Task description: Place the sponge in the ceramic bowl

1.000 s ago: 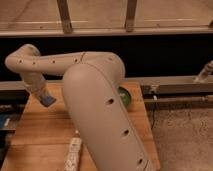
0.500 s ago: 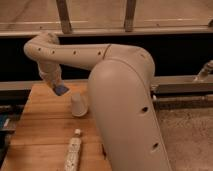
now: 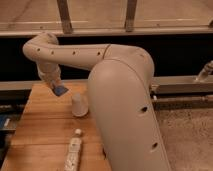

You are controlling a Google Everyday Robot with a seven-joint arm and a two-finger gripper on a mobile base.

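My gripper (image 3: pixel 56 86) hangs over the far left part of the wooden table (image 3: pixel 40 130), at the end of the white arm that curves in from the right. It is shut on the sponge (image 3: pixel 61 90), a small blue pad that sticks out just below the fingers, above the tabletop. The ceramic bowl is hidden, most likely behind the arm's large forelink (image 3: pixel 125 105), which fills the middle of the view.
An upside-down white paper cup (image 3: pixel 79 105) stands on the table just right of and nearer than the sponge. A white tube with a cap (image 3: pixel 73 153) lies near the front edge. A dark rail and window frame run behind the table.
The gripper has carried the sponge to the right and slightly up from the table's left edge. The arm's bulk has swung right and now covers the green bowl that showed earlier.
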